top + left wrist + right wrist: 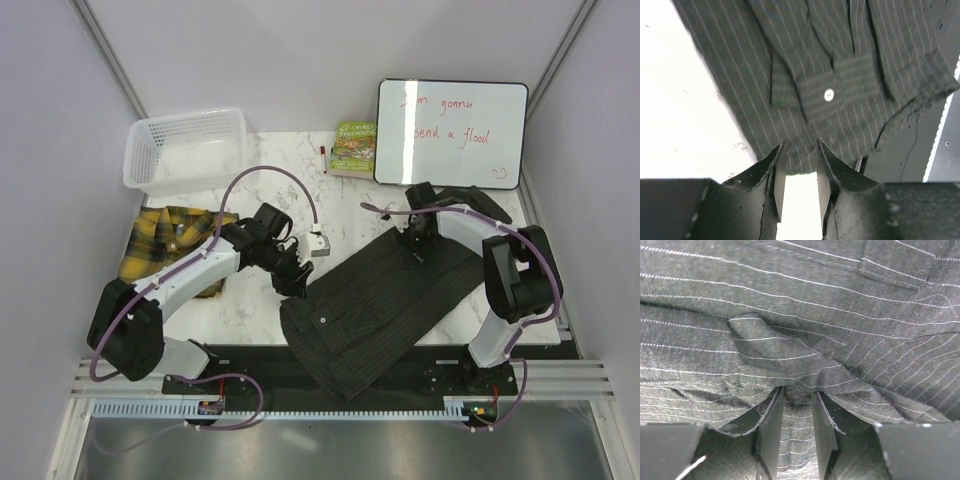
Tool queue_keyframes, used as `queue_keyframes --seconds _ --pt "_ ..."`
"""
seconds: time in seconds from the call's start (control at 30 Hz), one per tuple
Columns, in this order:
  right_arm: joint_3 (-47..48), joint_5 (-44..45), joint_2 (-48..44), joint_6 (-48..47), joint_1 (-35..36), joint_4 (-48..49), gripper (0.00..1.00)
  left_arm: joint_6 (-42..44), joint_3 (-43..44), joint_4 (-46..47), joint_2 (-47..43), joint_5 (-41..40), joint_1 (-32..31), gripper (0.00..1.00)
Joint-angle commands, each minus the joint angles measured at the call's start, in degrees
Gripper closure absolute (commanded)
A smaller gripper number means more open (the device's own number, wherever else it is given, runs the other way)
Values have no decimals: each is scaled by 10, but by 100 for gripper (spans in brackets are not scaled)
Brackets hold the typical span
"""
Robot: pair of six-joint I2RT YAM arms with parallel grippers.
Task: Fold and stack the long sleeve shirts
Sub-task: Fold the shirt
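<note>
Charcoal pinstriped shirt (380, 300) runs diagonally, near-left to far-right: your right jaws rest part open on its far end; left jaws meet its left edge, grip unclear.

A dark charcoal pinstriped button-up cloth shirt (385, 295) lies spread flat and slanted across the white marble tabletop (250, 310), its lower-left end reaching past the near edge. A yellow-and-black plaid flannel shirt (165, 245) sits crumpled at the left, well apart.
</note>
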Motion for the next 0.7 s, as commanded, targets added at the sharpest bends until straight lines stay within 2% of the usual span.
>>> queue_keyframes --seconds 0.0,0.13,0.2,0.47,0.53,0.67 --pt "-20 -2 40 8 62 27 63 -19 -23 -6 -35 13 4 63" --pt "0 10 57 18 127 32 63 9 -31 -24 -71 15 13 64" --pt "7 14 64 22 153 32 63 6 -36 -24 -81 24 40 64" --pt "65 42 117 4 286 41 62 -34 -8 -1 -104 120 211 64" --pt "102 36 125 17 296 32 61 -52 -8 19 -105 119 242 64" --pt "128 2 75 44 274 4 59 -45 -7 27 -96 52 250 63"
